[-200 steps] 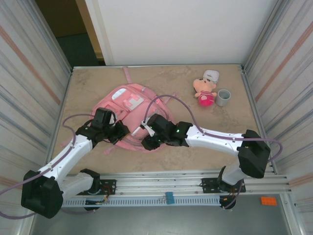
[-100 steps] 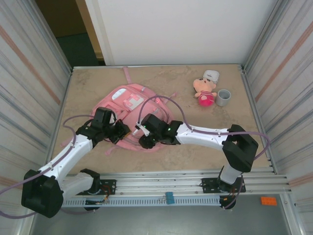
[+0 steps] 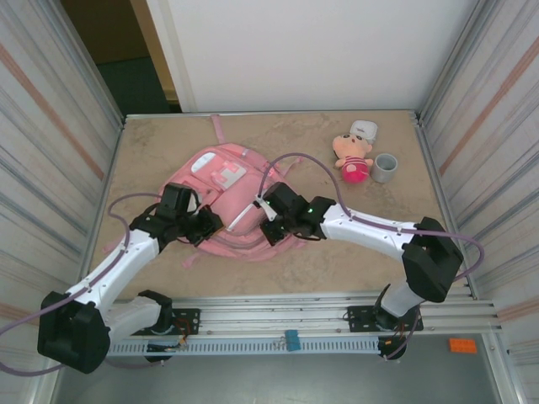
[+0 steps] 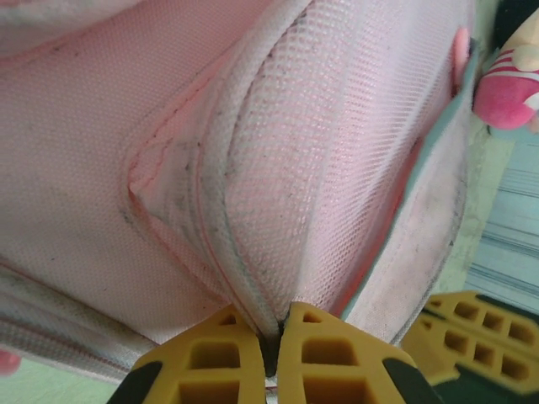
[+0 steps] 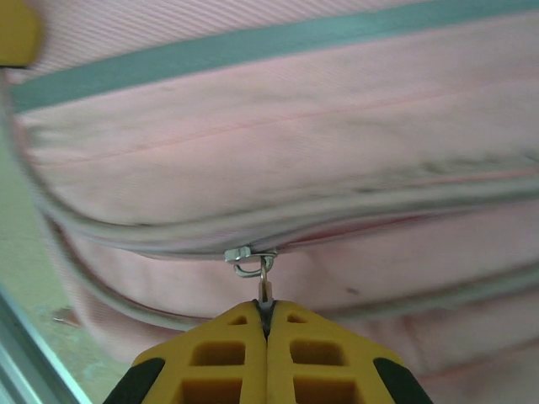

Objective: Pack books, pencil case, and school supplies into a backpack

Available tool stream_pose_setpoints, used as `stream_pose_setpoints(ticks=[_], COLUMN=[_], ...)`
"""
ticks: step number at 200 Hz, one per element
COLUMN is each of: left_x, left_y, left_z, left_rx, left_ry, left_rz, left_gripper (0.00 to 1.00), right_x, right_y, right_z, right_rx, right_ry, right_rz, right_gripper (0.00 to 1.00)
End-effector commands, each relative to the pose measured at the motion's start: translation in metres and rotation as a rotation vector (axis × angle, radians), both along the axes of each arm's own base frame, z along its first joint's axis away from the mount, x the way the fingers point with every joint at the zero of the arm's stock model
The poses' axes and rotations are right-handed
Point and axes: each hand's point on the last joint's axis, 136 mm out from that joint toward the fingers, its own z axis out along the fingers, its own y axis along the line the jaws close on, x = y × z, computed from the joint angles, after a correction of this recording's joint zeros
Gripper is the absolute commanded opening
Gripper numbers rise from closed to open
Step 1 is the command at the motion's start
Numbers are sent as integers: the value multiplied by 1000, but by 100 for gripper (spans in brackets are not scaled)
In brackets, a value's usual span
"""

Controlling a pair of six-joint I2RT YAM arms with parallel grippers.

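The pink backpack (image 3: 226,183) lies flat in the middle of the table. My left gripper (image 3: 208,227) is at its near-left side, shut on a fold of the pink fabric seam (image 4: 253,278). On the near-right side my right gripper (image 3: 271,225) is shut on the metal zipper pull (image 5: 264,286), whose slider (image 5: 248,257) sits on the grey zipper line of the backpack (image 5: 269,151). The books, the pencil case and the school supplies are out of view.
A pink plush doll (image 3: 352,156) and a small grey cup (image 3: 385,167) stand at the back right of the table (image 3: 152,143). Ribbed metal walls (image 3: 50,160) rise on both sides, and a rail (image 3: 320,316) runs along the near edge.
My right gripper has shut on the zipper pull and moved right and slightly away along the backpack's near edge. The left gripper has kept its hold.
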Motion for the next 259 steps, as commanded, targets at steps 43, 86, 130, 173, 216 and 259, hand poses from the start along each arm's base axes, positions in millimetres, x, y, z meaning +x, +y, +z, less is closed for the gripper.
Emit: stream_pose_setpoints(ticks=[43,86,130,173,216,259], left_x=[25,63,61,20,18,27], left_y=[51,49,46,47,31,13], left_z=[5,18,26,23,11,-4], left_rx=[173,221,161,14,-103,-107], left_ry=[-104,-199,-170,-127,-64,-35], left_rz=[-30,-147,-95,102,185,167], left_gripper=[0,0,33,55,55,55], right_x=[-23,-55,-41,-21,-5,0], right_y=[-2,72,74,36,20,26], right_z=[-2,9,4,12,16,18], right_rx=[39,219,164,127,104,104], right_ry=[109,134,93,47,35,36], right_rz=[7,40,-24,-91,-94,-72], right_gripper=[0,0,0,33,38,39])
